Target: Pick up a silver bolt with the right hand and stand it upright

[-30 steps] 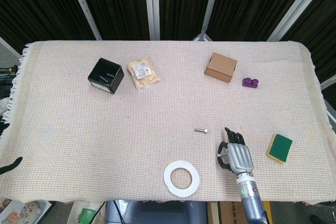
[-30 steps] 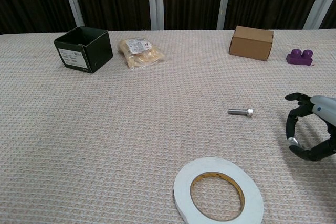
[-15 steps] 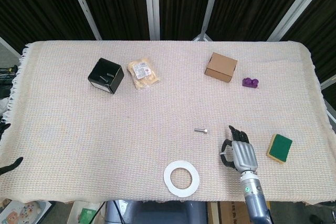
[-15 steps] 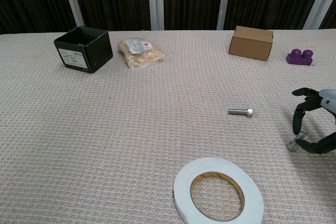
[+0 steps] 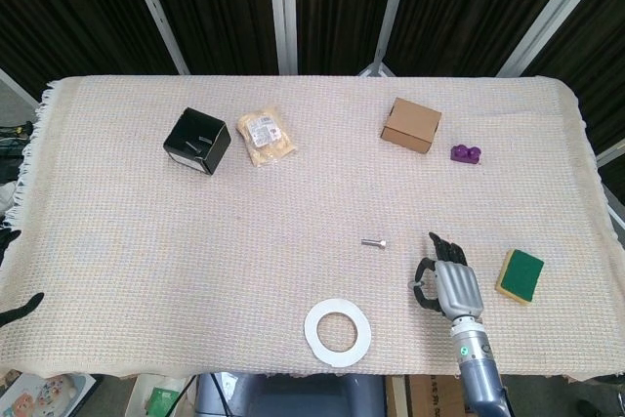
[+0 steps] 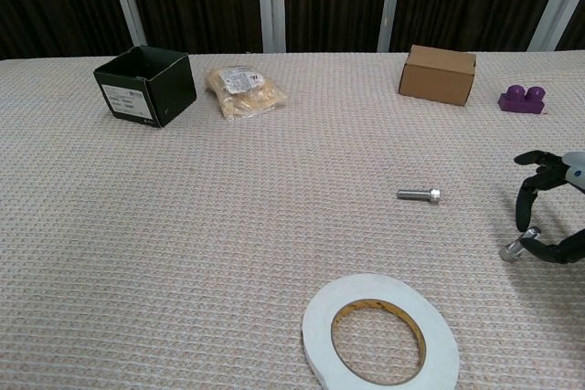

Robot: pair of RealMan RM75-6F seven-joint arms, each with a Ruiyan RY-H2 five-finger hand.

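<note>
One silver bolt lies on its side on the woven cloth, head pointing right. My right hand hovers to the right of it and a little nearer to me, well apart from it. Its fingers curve downward with the thumb spread, and a second silver bolt is at their tips. Only two dark fingertips of my left hand show at the left edge of the head view, off the cloth's corner.
A white tape roll lies near the front edge, left of my right hand. A green-and-yellow sponge sits to the hand's right. Farther back stand a cardboard box, a purple block, a snack bag and a black box.
My right hand has drifted a little to the right, away from the first bolt. The second bolt, at my hand, has moved too. The first bolt and everything else stay where they were.
</note>
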